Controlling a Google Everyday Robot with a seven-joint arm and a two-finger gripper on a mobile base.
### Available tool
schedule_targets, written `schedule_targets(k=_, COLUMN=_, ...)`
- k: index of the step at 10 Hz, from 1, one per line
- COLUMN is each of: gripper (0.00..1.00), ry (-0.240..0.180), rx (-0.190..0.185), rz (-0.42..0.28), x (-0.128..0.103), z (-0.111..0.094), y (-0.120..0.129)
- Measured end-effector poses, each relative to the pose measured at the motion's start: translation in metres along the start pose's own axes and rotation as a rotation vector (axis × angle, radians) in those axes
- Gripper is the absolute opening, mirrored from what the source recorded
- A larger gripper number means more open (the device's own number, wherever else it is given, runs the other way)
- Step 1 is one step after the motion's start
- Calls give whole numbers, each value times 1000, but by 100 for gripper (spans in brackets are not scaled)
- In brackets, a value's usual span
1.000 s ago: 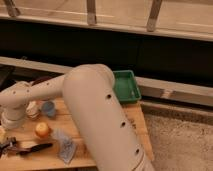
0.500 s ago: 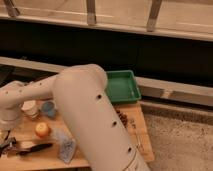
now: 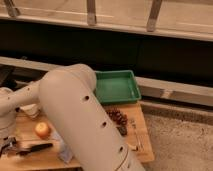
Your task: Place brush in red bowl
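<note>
Camera view: the arm [image 3: 80, 115] has swung further left over the table [image 3: 27, 159], away from the green tray [image 3: 116, 86].
The gripper [image 3: 11, 146] is far left of the tray, fingers spread at the end of the brush [image 3: 36, 147]; whether they touch is unclear.

Pincer [image 3: 7, 146] low at the desk's [image 3: 25, 131] left edge, jaws apart, just beside the black-handled brush [image 3: 36, 147] lying flat on the wood. Orange-yellow fruit near, just behind the brush. Green tray [image 3: 116, 86] at the back, pale arm [image 3: 80, 125] across the middle.

The arm [image 3: 85, 125] hides much of the table [image 3: 144, 136]. The gripper [image 3: 9, 146], at the left edge beside the brush [image 3: 40, 147], is partly cut off.
</note>
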Motion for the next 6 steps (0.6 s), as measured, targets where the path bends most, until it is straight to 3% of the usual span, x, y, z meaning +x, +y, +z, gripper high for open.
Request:
schedule_targets(k=3, gripper=65, ry=28, rx=27, rz=46, x=27, z=15, y=-9)
schedule_targets(k=6, gripper=65, ry=37, rx=53, rz=73, x=40, z=23, y=-14)
